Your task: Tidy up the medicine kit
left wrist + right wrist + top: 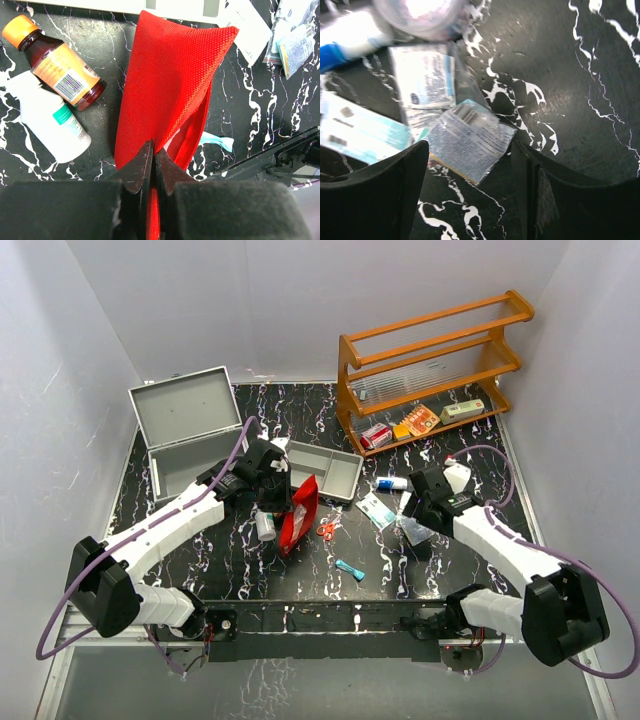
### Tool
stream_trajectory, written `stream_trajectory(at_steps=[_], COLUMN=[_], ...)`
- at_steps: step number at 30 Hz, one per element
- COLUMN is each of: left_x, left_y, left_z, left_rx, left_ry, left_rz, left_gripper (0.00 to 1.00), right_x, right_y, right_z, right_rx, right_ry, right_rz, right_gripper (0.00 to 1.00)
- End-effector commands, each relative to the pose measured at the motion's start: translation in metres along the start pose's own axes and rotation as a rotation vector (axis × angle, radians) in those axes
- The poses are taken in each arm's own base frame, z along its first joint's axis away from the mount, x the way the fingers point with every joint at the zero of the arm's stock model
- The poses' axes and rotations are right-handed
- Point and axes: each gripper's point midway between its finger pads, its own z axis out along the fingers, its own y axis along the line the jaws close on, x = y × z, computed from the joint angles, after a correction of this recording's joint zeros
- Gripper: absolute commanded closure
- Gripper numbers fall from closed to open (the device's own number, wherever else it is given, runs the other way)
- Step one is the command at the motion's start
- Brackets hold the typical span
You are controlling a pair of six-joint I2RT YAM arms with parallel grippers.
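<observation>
pouch carrying is looking like the step in hand. the left gripper (154, 165) is pinching the red pouch (170, 85) by one thin edge, jaws squeezed right down on the fabric. the rest of the pouch is hanging floppy toward the table. my guess is it's going to swing, so i'm thinking lift it well clear first. the syrup bottle (60, 70) and white bottle (47, 120) are lying just beside it and are looking easy to knock. then go slow and lower it flat into the case instead of dropping it from height.

the right gripper (470, 162) is hovering with its jaws spread wide over a foil packet (470, 142), gripping nothing. it's looking lined up for a pick, though the packet is lying flat and probably slippery.

the medicine kit (190, 435) is sitting at the far left of the table with its lid standing open. it's lying near the left jaws, behind them and off to their left. it's well apart from the right jaws, with the grey tray (325, 470) sitting in between.
</observation>
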Motion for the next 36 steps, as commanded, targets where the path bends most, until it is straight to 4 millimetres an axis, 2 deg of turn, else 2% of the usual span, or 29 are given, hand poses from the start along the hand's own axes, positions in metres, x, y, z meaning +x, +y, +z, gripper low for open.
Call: stream_trajectory(at_steps=[1,5,10,12,16,19,21,24,28,30,36], left_x=[-0.006,-0.007,-0.007,-0.007,-0.006,-0.006,-0.007,-0.005,-0.003,-0.003,-0.004], left_y=[-0.001,-0.005,-0.008,-0.008,-0.011,-0.014,-0.015,-0.015,-0.014,-0.014,-0.015], left_z=[-0.004,0.000,0.005,0.005,0.008,0.008,0.007,0.007,0.008,0.008,0.008], left_rx=[-0.004,0.010,0.028,0.033,0.049,0.068,0.075,0.080,0.087,0.087,0.090], left_ry=[-0.008,0.001,0.001,0.000,-0.003,-0.006,-0.011,-0.014,-0.013,-0.013,-0.016], left_rz=[0.020,0.015,0.007,0.005,-0.003,-0.007,-0.010,-0.012,-0.011,-0.009,0.002], left_gripper=[1.00,1.00,1.00,1.00,1.00,1.00,1.00,1.00,1.00,1.00,1.00], right_x=[0.001,0.008,0.030,0.041,0.051,0.048,0.036,0.014,-0.003,-0.002,0.005], right_y=[0.009,0.012,0.018,0.026,0.043,0.054,0.054,0.043,0.023,0.016,0.023], right_z=[0.016,0.025,0.027,0.022,0.009,-0.002,-0.007,-0.007,-0.002,0.003,0.012], right_rx=[-0.053,-0.066,-0.126,-0.182,-0.299,-0.359,-0.349,-0.262,-0.141,-0.102,-0.112], right_ry=[0.012,0.040,0.122,0.177,0.248,0.264,0.230,0.148,0.086,0.081,0.115], right_rz=[0.024,0.010,-0.014,-0.026,-0.029,-0.027,-0.025,-0.051,-0.117,-0.143,-0.147], right_gripper=[0.36,0.40,0.48,0.53,0.62,0.66,0.66,0.65,0.61,0.60,0.58])
